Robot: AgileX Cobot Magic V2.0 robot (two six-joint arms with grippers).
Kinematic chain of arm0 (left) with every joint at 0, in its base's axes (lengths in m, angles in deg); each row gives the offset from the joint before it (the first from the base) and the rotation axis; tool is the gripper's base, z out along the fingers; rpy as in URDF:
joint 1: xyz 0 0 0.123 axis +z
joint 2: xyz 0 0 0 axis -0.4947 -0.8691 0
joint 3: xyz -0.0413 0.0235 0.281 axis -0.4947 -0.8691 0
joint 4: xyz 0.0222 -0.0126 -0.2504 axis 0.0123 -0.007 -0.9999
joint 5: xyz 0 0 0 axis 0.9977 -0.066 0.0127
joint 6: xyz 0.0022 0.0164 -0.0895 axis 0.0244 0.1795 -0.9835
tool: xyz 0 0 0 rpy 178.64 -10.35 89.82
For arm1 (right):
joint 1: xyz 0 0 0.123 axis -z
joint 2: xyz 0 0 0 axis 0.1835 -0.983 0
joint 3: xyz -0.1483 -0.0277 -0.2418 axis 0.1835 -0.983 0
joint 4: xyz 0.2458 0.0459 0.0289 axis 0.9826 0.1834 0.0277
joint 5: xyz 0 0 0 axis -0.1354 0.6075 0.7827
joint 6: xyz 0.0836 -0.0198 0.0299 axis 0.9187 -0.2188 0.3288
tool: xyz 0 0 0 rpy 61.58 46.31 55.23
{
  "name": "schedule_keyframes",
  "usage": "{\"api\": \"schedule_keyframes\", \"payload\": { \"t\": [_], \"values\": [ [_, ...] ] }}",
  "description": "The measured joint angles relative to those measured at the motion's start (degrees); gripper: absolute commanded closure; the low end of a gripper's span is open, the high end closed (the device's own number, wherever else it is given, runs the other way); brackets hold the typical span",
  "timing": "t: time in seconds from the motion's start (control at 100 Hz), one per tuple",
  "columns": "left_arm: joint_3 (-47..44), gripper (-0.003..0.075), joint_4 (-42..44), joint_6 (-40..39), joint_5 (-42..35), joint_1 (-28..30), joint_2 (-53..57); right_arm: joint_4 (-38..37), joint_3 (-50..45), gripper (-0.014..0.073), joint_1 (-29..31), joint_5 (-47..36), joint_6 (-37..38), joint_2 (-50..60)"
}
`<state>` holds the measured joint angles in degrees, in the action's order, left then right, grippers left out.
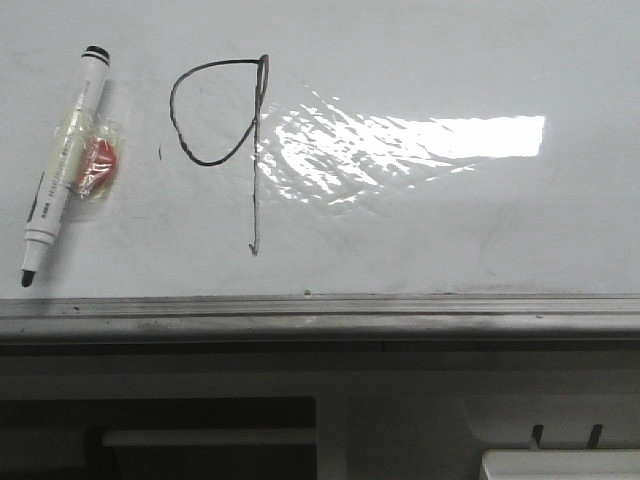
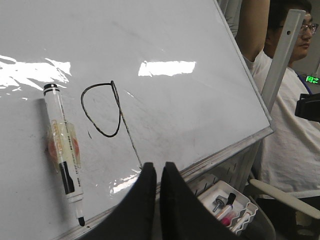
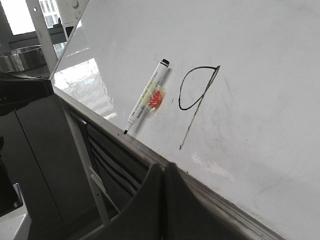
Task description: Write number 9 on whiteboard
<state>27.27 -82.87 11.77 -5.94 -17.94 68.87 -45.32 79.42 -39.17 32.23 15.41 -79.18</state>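
Black number 9 [image 1: 215,110] sits on the whiteboard [image 1: 450,230] beside a marker [image 1: 65,165]; front view shows neither gripper; wrist views show left gripper [image 2: 158,172] and right gripper [image 3: 164,172] closed, empty.

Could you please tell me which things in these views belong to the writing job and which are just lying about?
Job:
- number 9
- whiteboard
- marker, lying uncapped on the board

Lying about:
- white tray of pens below the board
- seated person beside it
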Motion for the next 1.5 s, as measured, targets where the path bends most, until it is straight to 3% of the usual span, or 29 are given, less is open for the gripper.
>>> {"api": "schedule_keyframes", "payload": {
  "t": [0.34, 0.56, 0.77, 1.22, 1.5],
  "values": [
    [-0.8, 0.074, 0.6, 0.0, -0.3, 0.0, 0.0, 0.0, 0.0, 0.0664, 0.0, 0.1, 0.0, 0.0],
    [-5.2, 0.0741, 15.2, 0.0, -0.3, 2.5, 0.0, 0.0, 0.0, 0.0664, 0.0, 0.1, 0.0, 0.0],
    [-6.0, 0.0741, 17.5, -2.1, -3.2, 10.5, 0.1, 0.0, 0.0, 0.0664, 0.0, 0.1, 0.0, 0.0],
    [-6.0, 0.074, 17.6, -4.6, -2.8, 36.4, 4.0, 0.0, 0.0, 0.0664, 0.0, 0.1, 0.0, 0.0],
    [-6.0, 0.074, 16.2, -5.2, 7.3, 41.1, 4.0, 0.0, 0.0, 0.0664, 0.0, 0.2, 0.0, 0.0]
  ]
}}
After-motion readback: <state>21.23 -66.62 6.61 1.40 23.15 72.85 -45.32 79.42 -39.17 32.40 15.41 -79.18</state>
